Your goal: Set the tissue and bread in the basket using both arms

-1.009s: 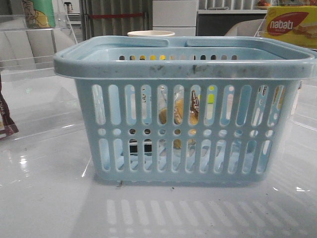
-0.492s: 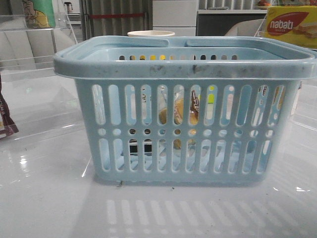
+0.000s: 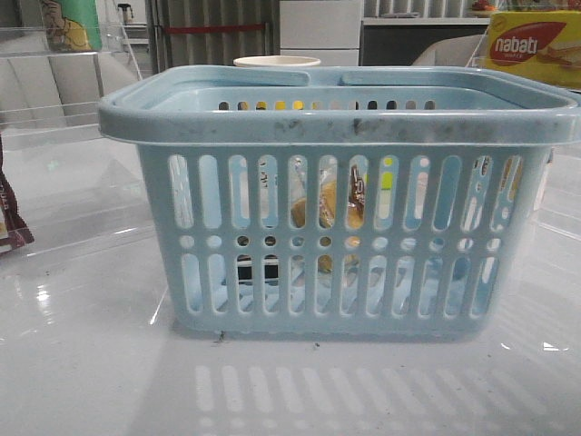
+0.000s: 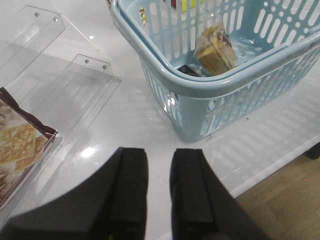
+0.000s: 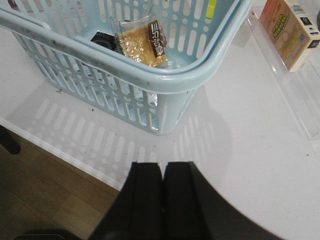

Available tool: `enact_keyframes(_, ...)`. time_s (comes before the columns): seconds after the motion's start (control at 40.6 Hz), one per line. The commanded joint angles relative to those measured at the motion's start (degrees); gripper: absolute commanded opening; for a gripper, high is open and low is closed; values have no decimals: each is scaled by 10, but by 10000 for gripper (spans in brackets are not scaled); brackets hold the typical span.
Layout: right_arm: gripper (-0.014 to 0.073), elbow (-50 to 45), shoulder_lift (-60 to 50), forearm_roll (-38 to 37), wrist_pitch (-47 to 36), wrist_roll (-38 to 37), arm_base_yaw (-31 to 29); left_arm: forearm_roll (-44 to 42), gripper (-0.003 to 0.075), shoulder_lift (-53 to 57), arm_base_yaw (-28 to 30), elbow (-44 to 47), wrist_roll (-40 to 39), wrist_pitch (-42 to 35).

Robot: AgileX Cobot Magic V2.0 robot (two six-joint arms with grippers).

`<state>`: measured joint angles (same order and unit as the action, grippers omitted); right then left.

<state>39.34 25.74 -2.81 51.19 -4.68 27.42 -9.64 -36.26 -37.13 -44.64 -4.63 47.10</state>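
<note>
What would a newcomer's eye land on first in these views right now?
The big light-blue basket fills the middle of the front view, with the golden bread in its clear wrapper inside and the dark tissue pack beside it. Both grippers, left and right, sit back from the basket over the white table, holding nothing.

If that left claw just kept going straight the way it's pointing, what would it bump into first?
Most likely the bare white table; the left end effector points down at it. The basket sits beyond and off to one side, though depth is hard to judge.
</note>
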Motion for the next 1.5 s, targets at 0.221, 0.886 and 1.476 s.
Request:
enact_keyframes(0.221, 57, 14, 3, -10, -36, 3, -1, 4, 92, -1, -3, -14, -2, -29)
enact_keyframes(0.886, 57, 14, 3, -10, -36, 3, -1, 33, 93, 73, 91, 41, 1, -100)
enact_keyframes(1.476, 57, 14, 3, -10, -36, 3, -1, 110, 93, 346, 346, 427, 1, -498)
